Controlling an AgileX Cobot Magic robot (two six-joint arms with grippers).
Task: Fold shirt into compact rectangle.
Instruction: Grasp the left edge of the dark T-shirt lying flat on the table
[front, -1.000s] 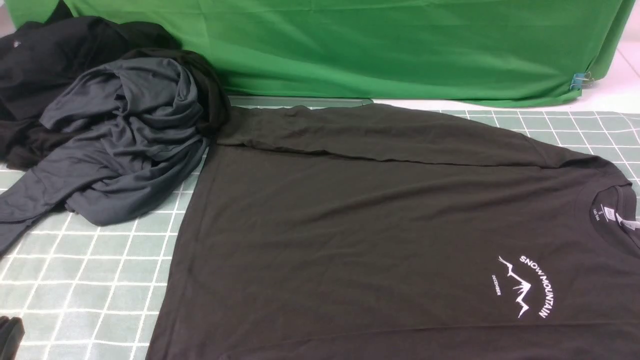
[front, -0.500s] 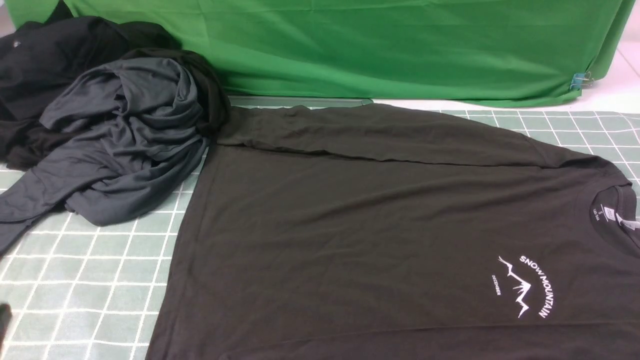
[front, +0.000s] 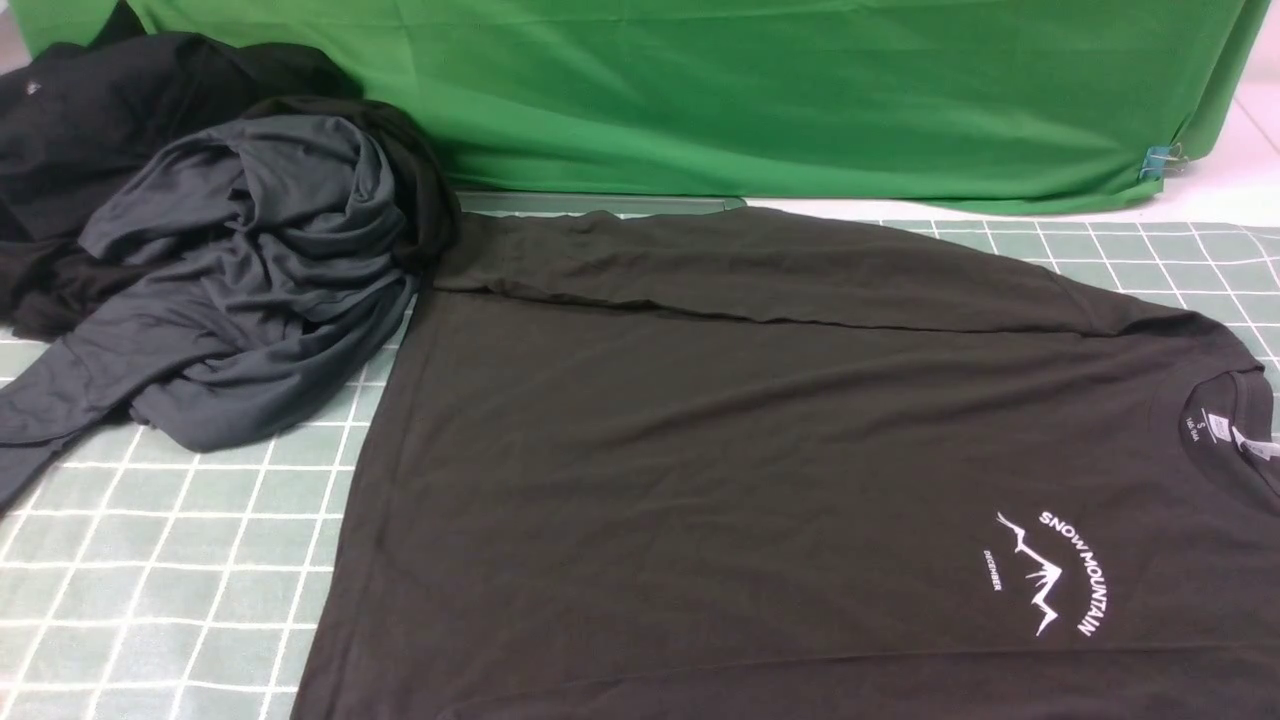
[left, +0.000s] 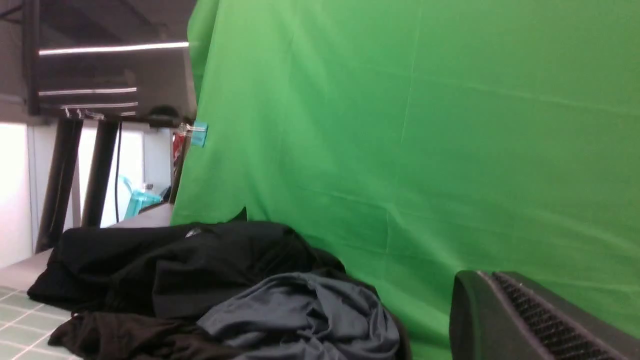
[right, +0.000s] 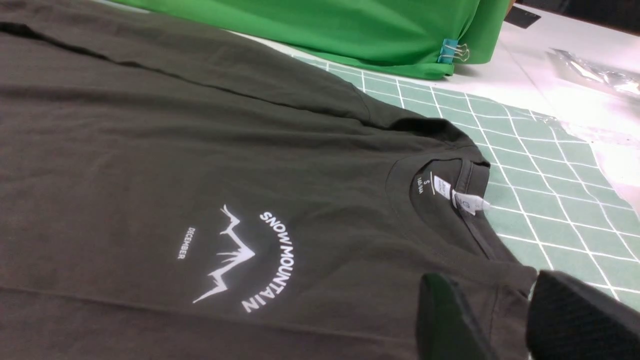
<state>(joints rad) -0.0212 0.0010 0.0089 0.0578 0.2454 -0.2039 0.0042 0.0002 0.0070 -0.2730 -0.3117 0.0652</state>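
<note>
We see the shirt (front: 750, 480) spread flat and front-up on the checked green worktop (front: 150, 560). Its collar points toward the robot's right and its hem toward the left. The white mountain logo (front: 1050, 570) sits on the near-right part of the chest, and the white neck label (front: 1225, 430) shows inside the collar. A long crease runs along the shirt's far side, parallel to the green backdrop cloth (front: 750, 90). The near edge runs out of the front view.

Neither arm shows in the front view. In the right wrist view, the right end effector (right: 492, 295) is held well above the shirt, with the collar and label in sight. Its two dark fingers stand apart, and the shirt fabric lies flat and ungripped below them. The logo lies a little further in on the chest.

In the left wrist view we see only one ribbed finger of the left end effector (left: 525, 320). It is pressed together and pinches nothing we can see. The shirt does not appear in that view. The camera faces the backdrop and the pile at the worktop's far left, where a slate-grey garment (front: 240, 270) lies on a black garment (front: 110, 110), touching the shirt's far hem corner.
</note>
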